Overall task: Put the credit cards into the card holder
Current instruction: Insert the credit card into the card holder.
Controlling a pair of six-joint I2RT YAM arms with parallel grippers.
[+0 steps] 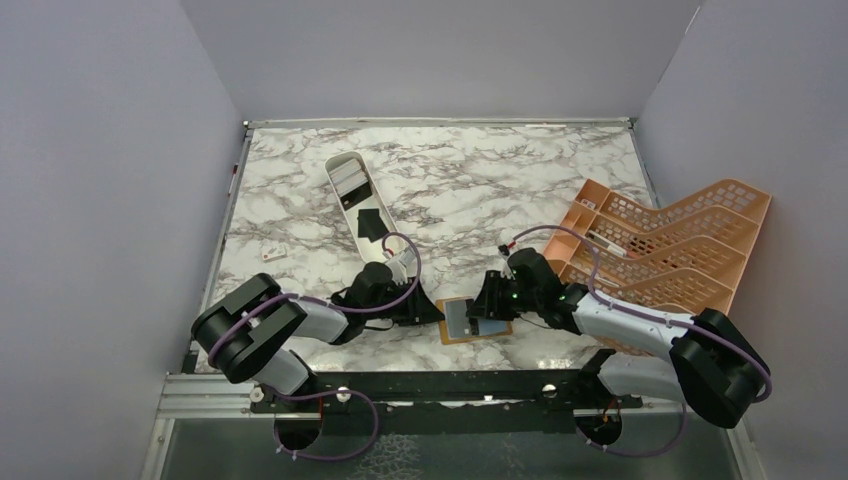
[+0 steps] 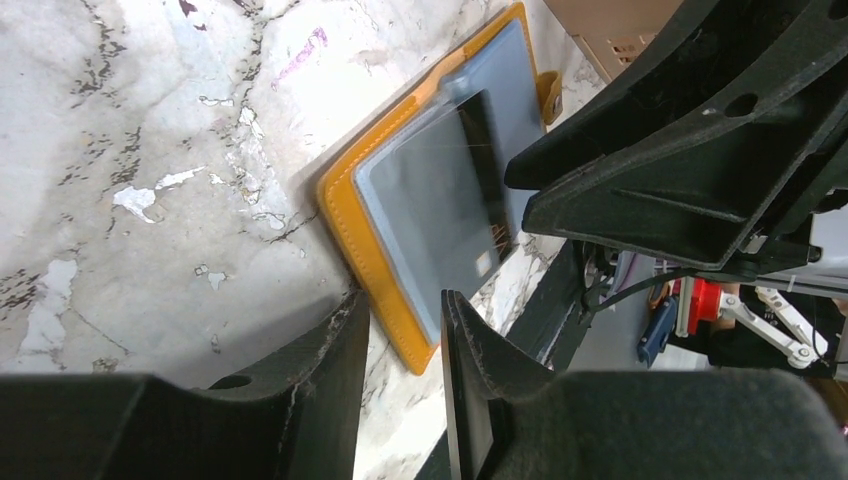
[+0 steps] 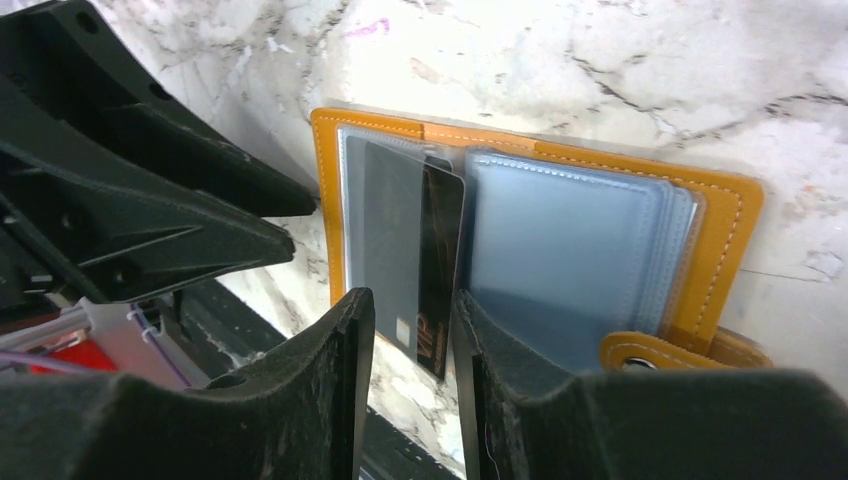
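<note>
The orange-tan card holder [image 1: 459, 335] lies open near the table's front edge and also shows in the left wrist view [image 2: 372, 262] and the right wrist view [image 3: 722, 232]. A black credit card [image 3: 441, 262] sits partly in its left panel's clear sleeve, its near end sticking out. My right gripper [image 3: 412, 335] is open a small way, its fingers over that card's near end. My left gripper [image 2: 405, 365] is open and empty at the holder's other edge. More credit cards lie in the white oval tray [image 1: 331, 168]: grey-silver ones [image 1: 347, 178] and a black one [image 1: 368, 224].
A large orange lattice rack [image 1: 670, 240] stands at the right, close behind my right arm. A small white object [image 1: 272, 254] lies at the left. The two grippers face each other closely across the holder. The table's front edge is just beside the holder.
</note>
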